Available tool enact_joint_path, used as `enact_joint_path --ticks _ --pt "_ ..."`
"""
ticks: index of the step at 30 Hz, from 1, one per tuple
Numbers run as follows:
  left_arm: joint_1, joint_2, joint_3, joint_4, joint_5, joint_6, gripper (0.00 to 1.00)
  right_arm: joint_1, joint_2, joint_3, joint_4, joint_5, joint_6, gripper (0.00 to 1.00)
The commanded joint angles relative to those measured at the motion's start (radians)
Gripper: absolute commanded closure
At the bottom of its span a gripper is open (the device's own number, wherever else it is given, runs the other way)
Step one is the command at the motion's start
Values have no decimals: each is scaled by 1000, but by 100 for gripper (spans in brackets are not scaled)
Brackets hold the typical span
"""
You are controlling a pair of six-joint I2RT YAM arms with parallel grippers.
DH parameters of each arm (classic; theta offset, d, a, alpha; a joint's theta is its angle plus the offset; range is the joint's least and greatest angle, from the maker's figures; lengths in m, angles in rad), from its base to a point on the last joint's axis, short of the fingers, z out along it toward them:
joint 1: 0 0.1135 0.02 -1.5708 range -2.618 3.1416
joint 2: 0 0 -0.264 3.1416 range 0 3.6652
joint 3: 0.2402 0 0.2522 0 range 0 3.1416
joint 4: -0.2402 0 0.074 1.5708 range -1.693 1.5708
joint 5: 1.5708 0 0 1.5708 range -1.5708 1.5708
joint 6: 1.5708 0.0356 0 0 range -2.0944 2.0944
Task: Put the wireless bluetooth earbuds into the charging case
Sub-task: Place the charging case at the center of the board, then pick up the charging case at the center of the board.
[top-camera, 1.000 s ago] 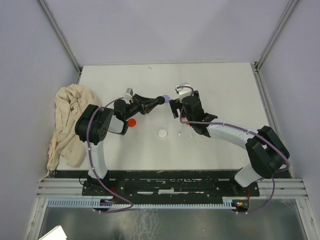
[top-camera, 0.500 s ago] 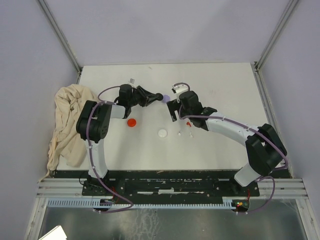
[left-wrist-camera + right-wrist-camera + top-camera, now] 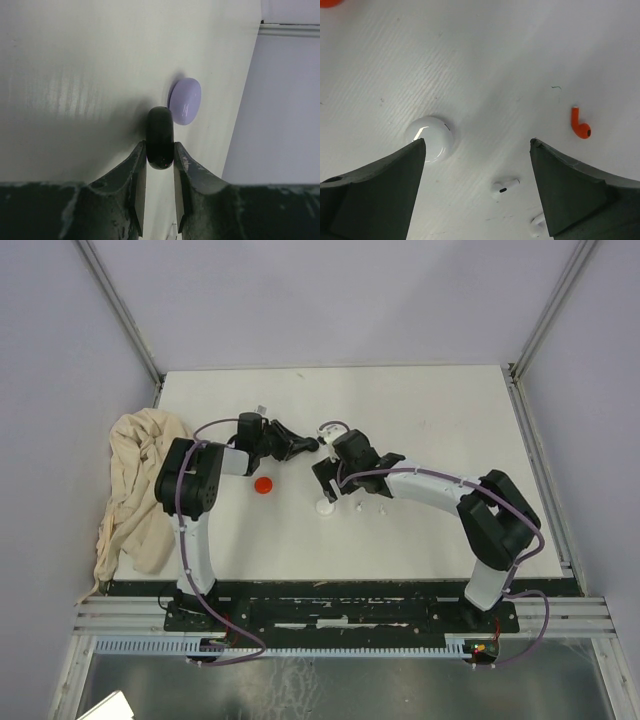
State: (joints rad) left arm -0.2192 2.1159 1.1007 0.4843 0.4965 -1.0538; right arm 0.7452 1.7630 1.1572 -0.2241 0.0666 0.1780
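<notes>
My left gripper (image 3: 160, 147) is shut on a black round case (image 3: 160, 137), held edge-on just above the table. A lilac case (image 3: 185, 100) lies closed on the table right behind it. In the top view the left gripper (image 3: 308, 445) is at the table's middle left. My right gripper (image 3: 477, 145) is open and empty and hovers over the table. A closed white case (image 3: 430, 137) lies by its left finger. Two white earbuds (image 3: 504, 187) lie between the jaws, and a red earbud (image 3: 580, 124) lies to the right. In the top view the right gripper (image 3: 325, 480) is above the white case (image 3: 325, 507).
A closed red case (image 3: 263, 485) lies on the white table (image 3: 440, 410) under the left arm. A crumpled beige cloth (image 3: 140, 490) hangs over the table's left edge. Metal frame posts stand at the back corners.
My right gripper has moved left and toward the near edge, from beside the lilac case to over the white case. My left gripper, still holding the black case, has drawn back slightly left.
</notes>
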Motion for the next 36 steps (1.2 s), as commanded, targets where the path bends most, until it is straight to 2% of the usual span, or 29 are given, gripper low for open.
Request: enact_joint_path --ticks 1,5,8,14,20,24,33,36 --pt "19 -13 26 -4 -3 64 62 22 15 69 12 -24 9 7" --pt "43 -43 10 -12 0 71 43 45 42 103 6 -33 -1 7" --pt "66 -81 -11 -9 10 71 39 59 67 129 5 -39 -14 7" --pt "132 -222 -92 14 -14 59 38 84 141 199 13 -48 -21 8" --pt "200 -438 -237 19 -108 61 38 114 276 340 -27 -4 -45 8" --pt "213 -568 -347 27 -177 64 38 132 342 410 -40 35 -63 8" --pt "222 -801 -583 89 -224 8 38 161 437 516 -43 74 -103 8" --pt "229 -881 -630 64 -260 9 38 169 474 553 -52 77 -110 8"
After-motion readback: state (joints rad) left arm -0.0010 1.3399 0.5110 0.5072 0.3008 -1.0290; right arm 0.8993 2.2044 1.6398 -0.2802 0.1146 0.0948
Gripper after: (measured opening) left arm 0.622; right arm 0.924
